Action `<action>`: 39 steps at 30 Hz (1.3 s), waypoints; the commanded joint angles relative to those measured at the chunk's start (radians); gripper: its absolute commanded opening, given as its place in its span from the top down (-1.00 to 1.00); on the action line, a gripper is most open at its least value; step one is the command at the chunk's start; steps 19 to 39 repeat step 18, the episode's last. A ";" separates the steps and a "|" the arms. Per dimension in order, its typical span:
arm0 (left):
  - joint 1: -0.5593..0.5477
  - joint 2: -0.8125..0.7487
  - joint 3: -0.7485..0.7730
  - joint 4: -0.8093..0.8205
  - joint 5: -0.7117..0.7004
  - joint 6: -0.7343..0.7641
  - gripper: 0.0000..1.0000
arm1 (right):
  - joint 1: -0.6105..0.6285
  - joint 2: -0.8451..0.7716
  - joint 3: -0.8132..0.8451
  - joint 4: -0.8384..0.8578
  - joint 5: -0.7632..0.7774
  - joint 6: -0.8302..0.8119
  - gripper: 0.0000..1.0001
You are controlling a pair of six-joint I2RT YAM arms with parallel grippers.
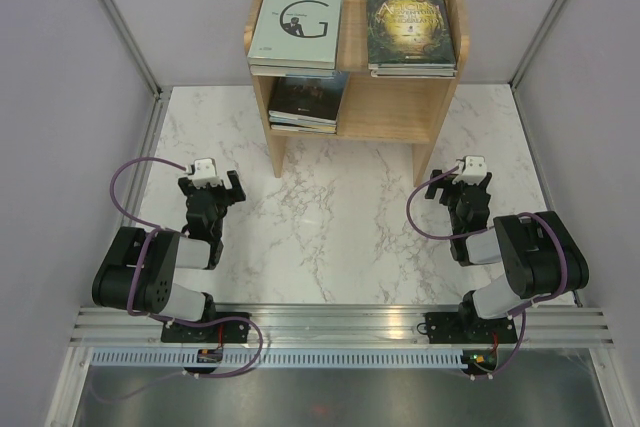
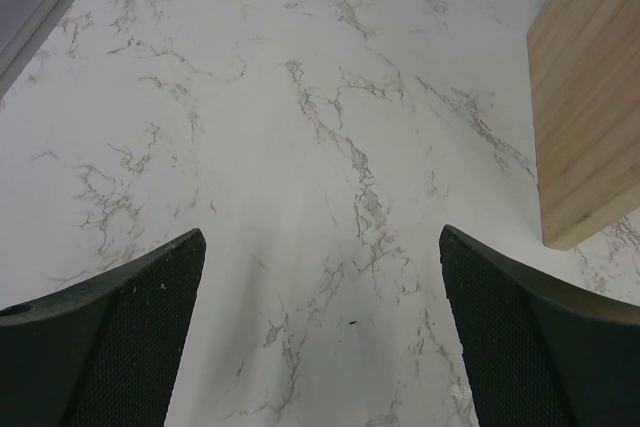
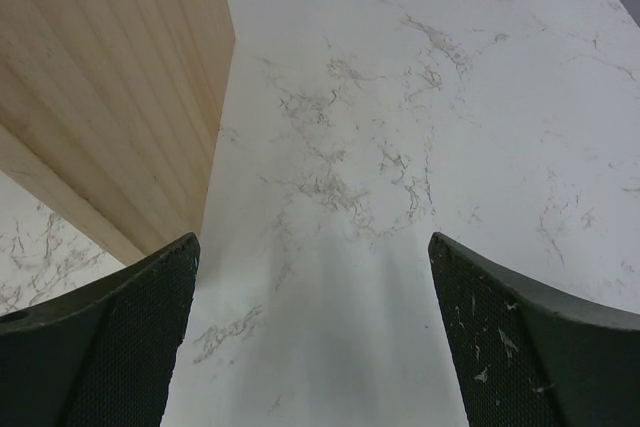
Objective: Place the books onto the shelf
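The books [image 1: 296,25] are judged thin, light, a little bendy and smooth-covered, best pinched at a free edge. All are seen flat on the shelf [image 1: 392,107]: two stacks on top, one below at left. The left hand [image 1: 211,185] and right hand [image 1: 468,177] are spread open, empty, above the near worktop [image 1: 340,237].

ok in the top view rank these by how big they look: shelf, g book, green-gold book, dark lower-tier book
1. shelf, plainly largest
2. g book and green-gold book, about alike, can't rank them
3. dark book on the lower tier, smallest as seen, top board hides part
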 commanded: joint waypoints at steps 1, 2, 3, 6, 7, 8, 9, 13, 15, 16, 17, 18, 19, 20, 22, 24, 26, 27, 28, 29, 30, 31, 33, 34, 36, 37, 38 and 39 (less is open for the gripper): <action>0.003 -0.006 -0.005 0.078 -0.004 0.055 -0.99 | -0.005 -0.004 0.026 0.027 -0.023 0.001 -0.96; 0.005 -0.006 -0.005 0.078 -0.004 0.055 -1.00 | -0.005 -0.002 0.027 0.027 -0.023 0.002 -0.96; 0.003 -0.006 -0.005 0.078 -0.004 0.055 -0.99 | -0.005 -0.004 0.027 0.024 -0.023 0.002 -0.96; 0.003 -0.006 -0.005 0.078 -0.004 0.054 -1.00 | -0.008 -0.004 0.029 0.022 -0.028 0.002 -0.96; 0.003 -0.006 -0.005 0.078 -0.004 0.055 -0.99 | -0.010 -0.002 0.029 0.022 -0.031 0.004 -0.96; 0.003 -0.004 -0.005 0.078 -0.004 0.054 -1.00 | -0.008 -0.002 0.029 0.022 -0.031 0.004 -0.96; 0.003 -0.004 -0.005 0.078 -0.004 0.054 -1.00 | -0.010 -0.002 0.030 0.021 -0.031 0.004 -0.96; 0.003 -0.006 -0.005 0.078 -0.002 0.054 -1.00 | -0.019 0.004 0.037 0.013 -0.042 0.008 -0.96; 0.003 -0.006 -0.005 0.078 -0.004 0.055 -1.00 | -0.019 0.004 0.037 0.013 -0.046 0.010 -0.96; 0.003 -0.004 -0.005 0.078 -0.004 0.055 -0.99 | -0.020 0.004 0.037 0.013 -0.048 0.011 -0.96; 0.003 -0.004 -0.005 0.078 -0.004 0.055 -0.99 | -0.025 0.000 0.035 0.017 -0.055 0.010 -0.96; 0.005 -0.006 -0.005 0.078 -0.004 0.055 -1.00 | -0.025 -0.007 0.026 0.021 -0.054 0.007 -0.96; 0.005 -0.006 -0.005 0.078 -0.004 0.055 -1.00 | -0.025 -0.007 0.026 0.021 -0.054 0.007 -0.96; 0.005 -0.006 -0.005 0.078 -0.004 0.055 -1.00 | -0.025 -0.007 0.026 0.021 -0.054 0.007 -0.96; 0.005 -0.006 -0.005 0.078 -0.004 0.055 -1.00 | -0.025 -0.007 0.026 0.021 -0.054 0.007 -0.96; 0.005 -0.006 -0.005 0.078 -0.004 0.055 -1.00 | -0.025 -0.007 0.026 0.021 -0.054 0.007 -0.96; 0.005 -0.006 -0.005 0.078 -0.004 0.055 -1.00 | -0.025 -0.007 0.026 0.021 -0.054 0.007 -0.96; 0.005 -0.006 -0.005 0.078 -0.004 0.055 -1.00 | -0.025 -0.007 0.026 0.021 -0.054 0.007 -0.96; 0.005 -0.006 -0.005 0.078 -0.004 0.055 -1.00 | -0.025 -0.007 0.026 0.021 -0.054 0.007 -0.96; 0.005 -0.006 -0.005 0.078 -0.004 0.055 -1.00 | -0.025 -0.007 0.026 0.021 -0.054 0.007 -0.96; 0.005 -0.006 -0.005 0.078 -0.004 0.055 -1.00 | -0.025 -0.007 0.026 0.021 -0.054 0.007 -0.96; 0.005 -0.006 -0.005 0.078 -0.004 0.055 -1.00 | -0.025 -0.007 0.026 0.021 -0.054 0.007 -0.96; 0.005 -0.006 -0.005 0.078 -0.004 0.055 -1.00 | -0.025 -0.007 0.026 0.021 -0.054 0.007 -0.96; 0.005 -0.006 -0.005 0.078 -0.004 0.055 -1.00 | -0.025 -0.007 0.026 0.021 -0.054 0.007 -0.96; 0.005 -0.006 -0.005 0.078 -0.004 0.055 -1.00 | -0.025 -0.007 0.026 0.021 -0.054 0.007 -0.96; 0.005 -0.006 -0.005 0.078 -0.004 0.055 -1.00 | -0.025 -0.007 0.026 0.021 -0.054 0.007 -0.96; 0.005 -0.006 -0.005 0.078 -0.004 0.055 -1.00 | -0.025 -0.007 0.026 0.021 -0.054 0.007 -0.96; 0.005 -0.006 -0.005 0.078 -0.004 0.055 -1.00 | -0.025 -0.007 0.026 0.021 -0.054 0.007 -0.96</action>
